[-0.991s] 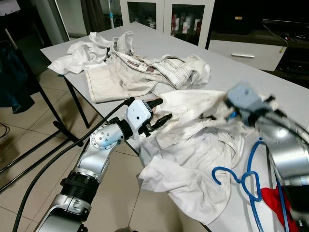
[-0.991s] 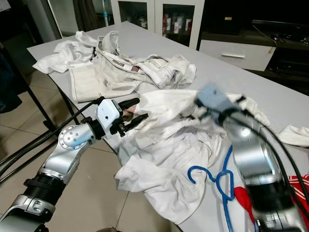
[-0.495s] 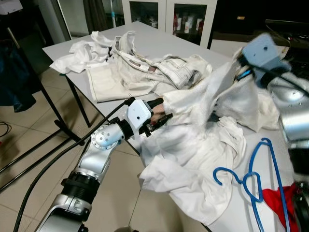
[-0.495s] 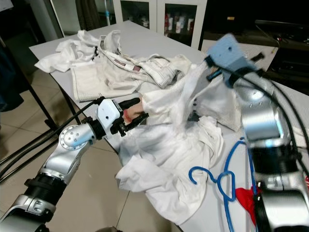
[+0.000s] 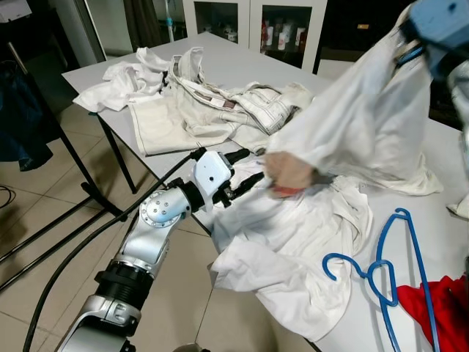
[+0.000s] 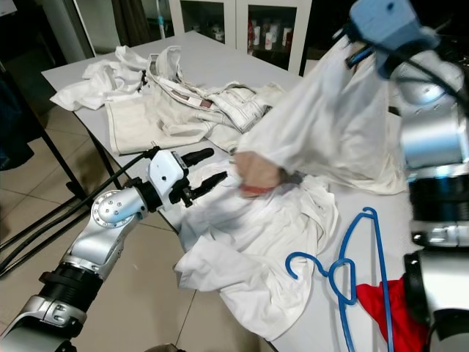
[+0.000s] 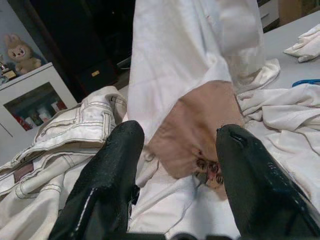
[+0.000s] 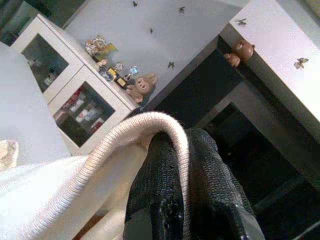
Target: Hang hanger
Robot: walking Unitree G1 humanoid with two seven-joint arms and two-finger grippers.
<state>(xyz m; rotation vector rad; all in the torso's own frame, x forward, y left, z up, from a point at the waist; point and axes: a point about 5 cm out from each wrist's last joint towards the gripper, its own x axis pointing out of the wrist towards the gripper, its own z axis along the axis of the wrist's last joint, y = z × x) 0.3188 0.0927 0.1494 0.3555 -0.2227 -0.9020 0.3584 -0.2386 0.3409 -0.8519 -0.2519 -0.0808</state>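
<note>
Right tool (image 8: 180, 200) pinches white shirt (image 5: 366, 117) aloft; blue hanger (image 5: 388, 271) on table (image 5: 242, 66).

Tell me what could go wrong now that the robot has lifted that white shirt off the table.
The right end effector pinches only the collar rib of the white shirt, so the cloth might slip out. The shirt's lower edge lies against the white pile and could drag it off the table edge. The open left end effector sits close to the dangling sleeve and could snag it. The blue hanger lies flat, not yet picked up.
</note>
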